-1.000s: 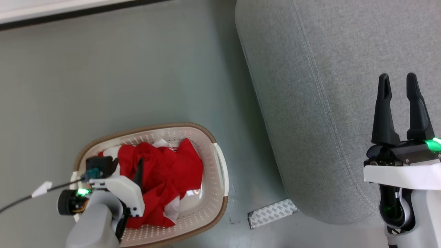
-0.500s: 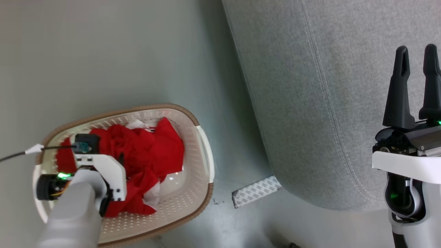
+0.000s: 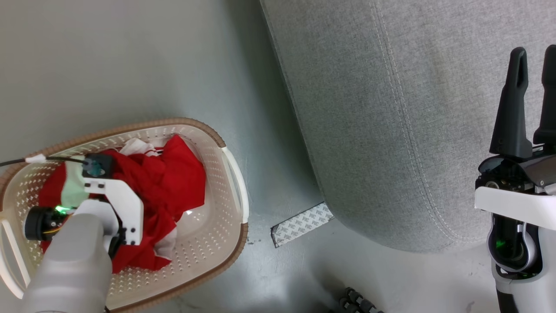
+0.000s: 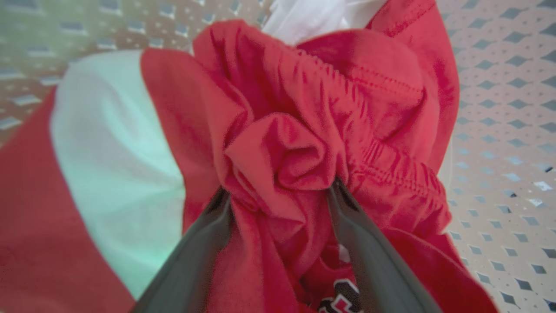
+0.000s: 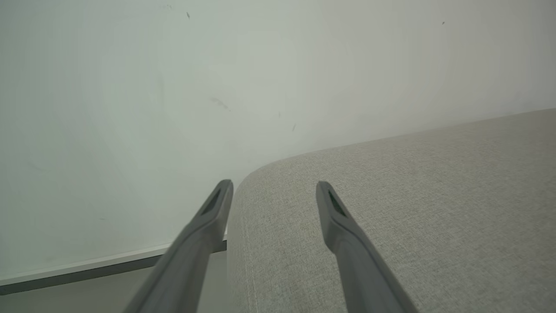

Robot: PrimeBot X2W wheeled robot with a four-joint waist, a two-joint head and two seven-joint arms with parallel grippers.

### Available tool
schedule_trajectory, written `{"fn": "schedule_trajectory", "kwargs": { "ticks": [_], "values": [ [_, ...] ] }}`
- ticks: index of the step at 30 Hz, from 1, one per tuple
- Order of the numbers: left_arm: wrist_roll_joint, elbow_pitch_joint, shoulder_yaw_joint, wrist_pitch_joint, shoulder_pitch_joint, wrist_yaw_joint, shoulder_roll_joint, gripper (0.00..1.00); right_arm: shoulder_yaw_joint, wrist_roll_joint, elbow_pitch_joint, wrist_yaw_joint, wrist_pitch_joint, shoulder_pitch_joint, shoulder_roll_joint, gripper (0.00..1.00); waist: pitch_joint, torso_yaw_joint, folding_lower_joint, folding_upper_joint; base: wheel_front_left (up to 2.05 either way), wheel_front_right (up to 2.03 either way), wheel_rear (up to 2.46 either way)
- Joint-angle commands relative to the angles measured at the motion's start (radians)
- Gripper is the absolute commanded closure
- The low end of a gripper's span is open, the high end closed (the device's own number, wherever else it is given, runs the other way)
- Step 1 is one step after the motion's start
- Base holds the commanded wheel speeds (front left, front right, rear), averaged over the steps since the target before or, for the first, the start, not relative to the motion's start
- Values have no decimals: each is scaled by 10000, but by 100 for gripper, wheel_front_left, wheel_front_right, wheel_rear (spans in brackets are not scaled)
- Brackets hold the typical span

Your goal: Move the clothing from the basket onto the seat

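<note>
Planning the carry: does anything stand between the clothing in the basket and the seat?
Nothing visible does. Between basket and seat lies floor with only a flat patterned strip. The clothing must clear the basket wall; the left gripper straddles a fold, jaws open.

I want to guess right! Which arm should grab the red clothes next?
The left. The left gripper is open inside the basket with a fold of the clothing between its fingers, so it likely only needs to close. The right gripper, also open, hangs over the seat, away from the basket.
</note>
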Motion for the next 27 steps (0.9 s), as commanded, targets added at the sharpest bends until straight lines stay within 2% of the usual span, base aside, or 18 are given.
{"fn": "schedule_trajectory", "kwargs": {
  "ticks": [1, 2, 3, 4, 5, 10, 13, 27],
  "values": [
    [28, 41, -48, 201, -10, -111, 59, 0, -49, 73, -38, 30, 4, -19, 29, 0, 49, -12, -1, 0, 7, 7, 7],
    [53, 47, -111, 303, -15, -165, 61, 0, -52, 46, -53, 30, 4, -5, 29, 0, 68, 1, -1, 0, 11, 11, 11],
    [48, 49, -151, 347, -33, -217, 79, 53, -49, 5, -74, 30, 3, 4, 29, 0, 86, 21, -1, 0, 11, 11, 11],
    [6, 52, -167, 321, -55, -256, 97, 94, -37, -26, -96, 30, 4, 9, 29, 0, 98, 37, -1, 0, 8, 8, 8],
    [-53, 54, -172, 288, -65, -304, 113, 100, -25, -48, -108, 30, 4, 11, 30, 0, 104, 47, -1, 0, 4, 4, 4],
    [-232, 57, -206, 53, 53, -430, 116, 100, 15, -104, -72, 30, 3, -52, 28, 0, -73, 28, -1, 0, 0, 0, 0],
    [-302, 63, -233, -125, 285, -490, -78, 100, 28, -215, -2, 30, 5, -46, 27, 0, -471, 160, -1, 0, 0, 0, 0],
    [-930, 75, -620, -1572, 1481, -723, -1319, 100, -75, -1207, 517, 30, 5, 607, 13, 0, -3358, 1435, -1, 0, 0, 0, 0]
  ]
}}
